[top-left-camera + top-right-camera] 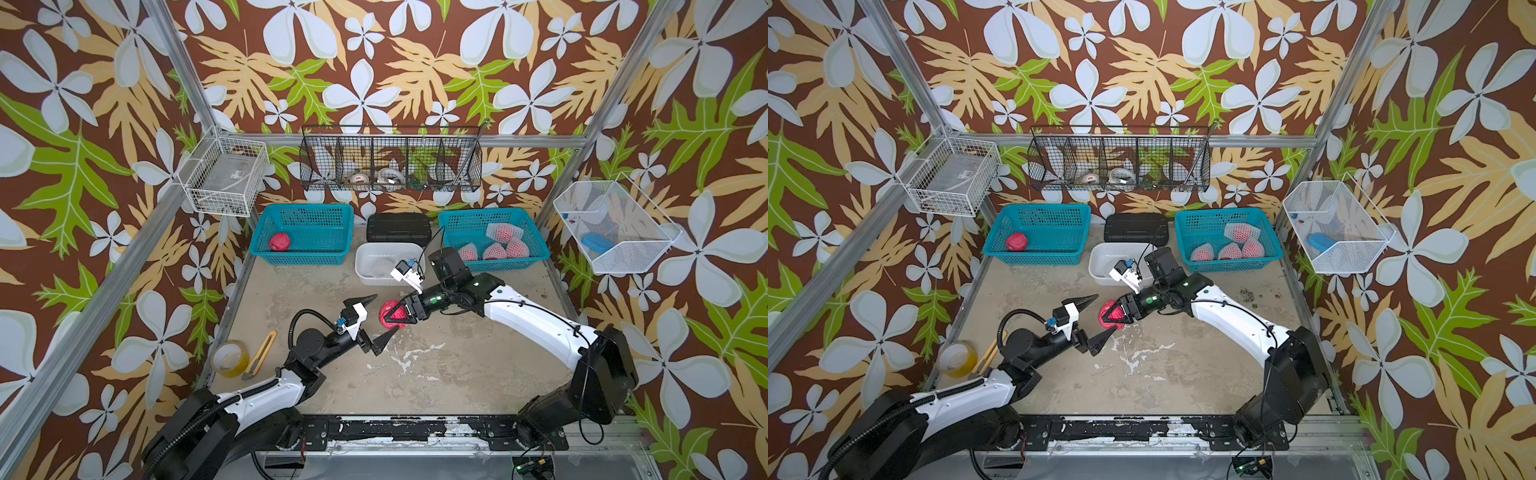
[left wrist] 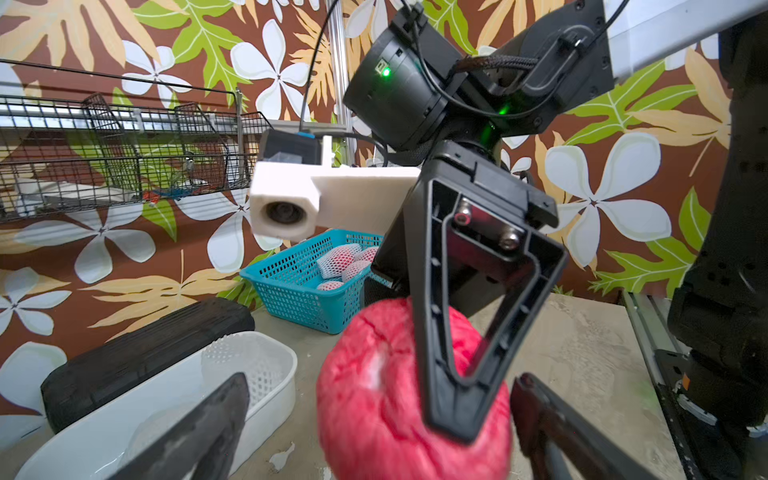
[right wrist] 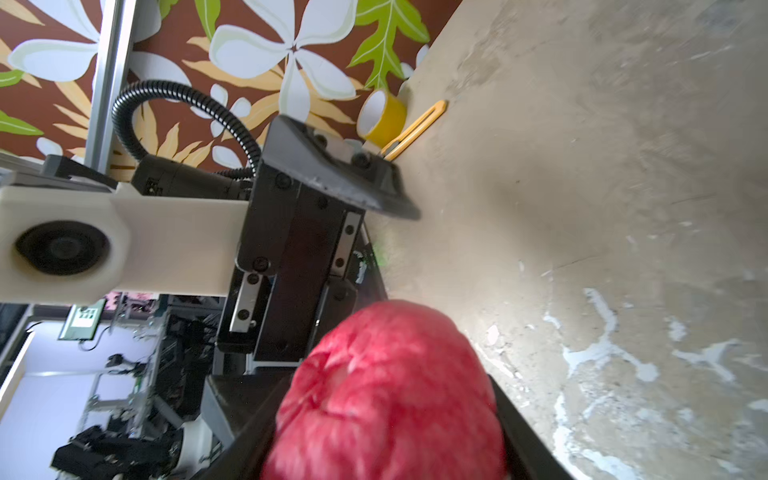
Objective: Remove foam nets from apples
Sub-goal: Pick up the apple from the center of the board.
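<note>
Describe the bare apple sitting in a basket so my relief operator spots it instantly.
Find the black case at the back of the table; the teal basket to the robot's left of it holds one apple. It lies alone and bare red, whereas apples in the other teal basket wear white foam nets and the other bare apple sits in the right end effector.

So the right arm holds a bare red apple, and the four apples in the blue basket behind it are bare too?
No: those four apples still wear white foam nets, as both top views show. The held apple is bare.
</note>
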`<state>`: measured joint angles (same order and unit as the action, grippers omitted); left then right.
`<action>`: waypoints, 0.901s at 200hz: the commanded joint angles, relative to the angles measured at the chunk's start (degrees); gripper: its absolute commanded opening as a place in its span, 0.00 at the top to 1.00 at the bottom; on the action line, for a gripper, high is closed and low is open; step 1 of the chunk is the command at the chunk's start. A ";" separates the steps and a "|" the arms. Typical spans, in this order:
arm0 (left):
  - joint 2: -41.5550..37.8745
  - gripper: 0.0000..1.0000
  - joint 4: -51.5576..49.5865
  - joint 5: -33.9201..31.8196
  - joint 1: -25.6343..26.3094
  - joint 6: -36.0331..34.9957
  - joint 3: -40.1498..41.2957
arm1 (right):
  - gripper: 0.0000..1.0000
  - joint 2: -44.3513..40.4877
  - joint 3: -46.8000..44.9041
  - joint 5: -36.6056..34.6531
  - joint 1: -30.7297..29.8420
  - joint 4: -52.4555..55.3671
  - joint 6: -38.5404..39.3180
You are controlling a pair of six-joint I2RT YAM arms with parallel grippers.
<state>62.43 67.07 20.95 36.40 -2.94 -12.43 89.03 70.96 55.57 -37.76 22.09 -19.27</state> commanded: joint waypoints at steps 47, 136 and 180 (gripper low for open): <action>2.96 0.01 2.63 2.08 0.14 -1.47 -1.49 | 0.49 -0.55 -0.12 5.20 -1.26 -3.86 -1.65; 4.12 0.43 0.96 1.11 0.14 -2.33 -3.34 | 0.39 -0.97 -0.37 5.70 -1.27 -5.39 -1.40; 3.57 0.50 -0.36 -5.47 -0.06 -4.03 -4.90 | 0.09 -1.47 4.51 -2.41 -0.63 -0.99 3.05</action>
<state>66.15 68.10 22.61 36.58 -5.02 -15.86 88.49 72.51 57.08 -38.68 17.58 -20.01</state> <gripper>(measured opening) 0.708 0.799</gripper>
